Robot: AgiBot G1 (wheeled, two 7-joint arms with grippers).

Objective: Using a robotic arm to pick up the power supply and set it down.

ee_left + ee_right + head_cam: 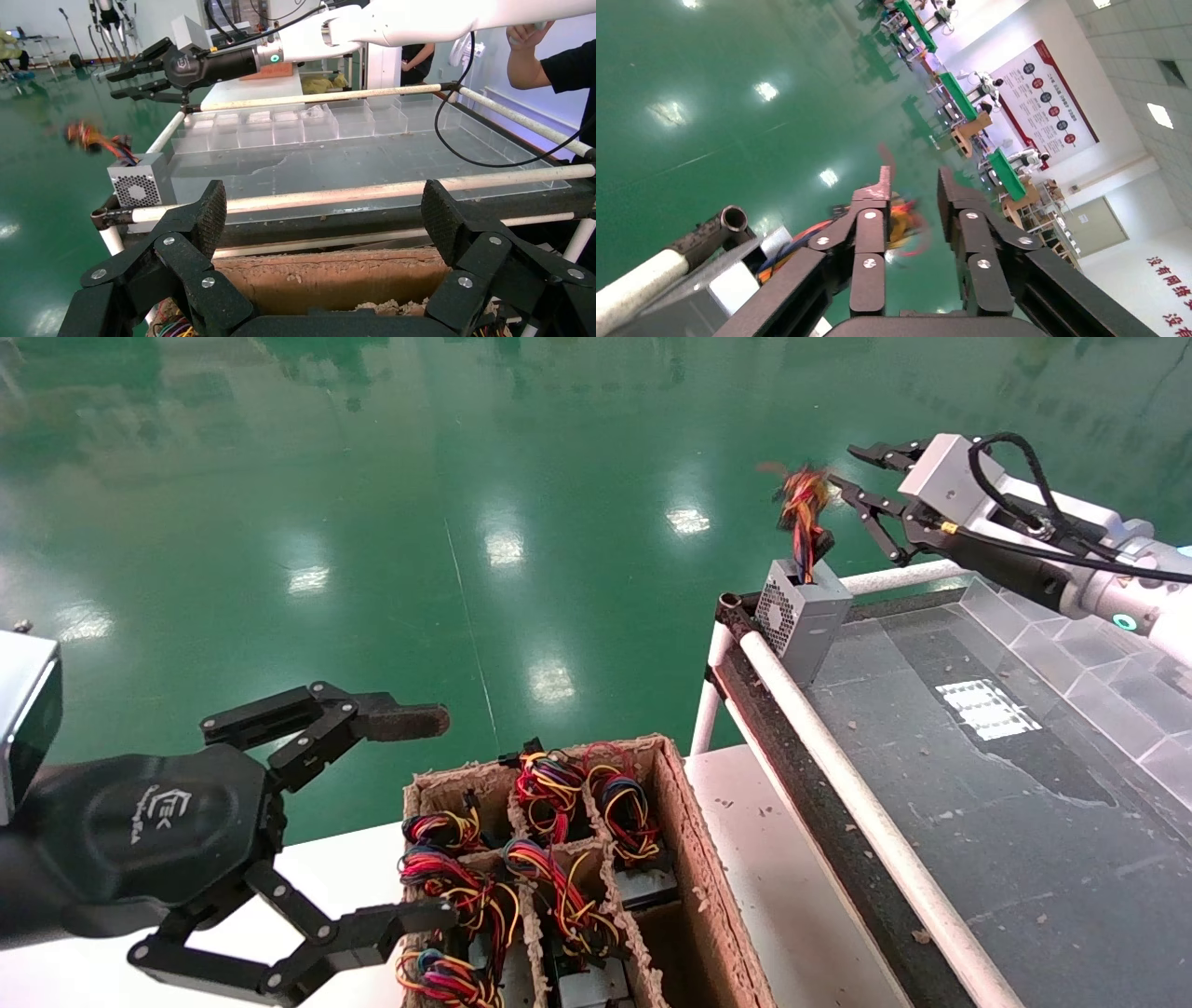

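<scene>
Glossy green factory floor (372, 477) fills the background; a glass-topped worktop (978, 784) with white tube rails occupies the right half of the head view.

The power supply (803, 621) sits on the far left corner of that worktop, upper right of centre in the head view, fan grille facing out over the rail, case leaning slightly toward the floor side. Its wire bundle (803, 509) stands up from the top, blurred, so it appears to be swinging free. In the left wrist view the same unit (140, 181) rests at the left end of the worktop, bundle (95, 137) trailing out over the floor.

The right gripper (852, 477), on the robotic arm (1071, 561), hangs just beside and above the bundle at upper right. Jaws are spread with nothing between them; the lower fingertip is close to the wires, and I cannot tell whether it touches them. The right wrist view shows the two fingers (870, 232) parted, wires beyond them.

The left gripper (410, 822) is parked at lower left, jaws wide open, over the near edge of a cardboard crate (698, 859) whose compartments hold more units with coloured wiring.

Progress, as a judgement: pick-up and transfer look complete and the unit reads as released on the worktop. Remaining: retract the right arm clear of the bundle. Risk: the unit sits at the very corner, by the rail.
</scene>
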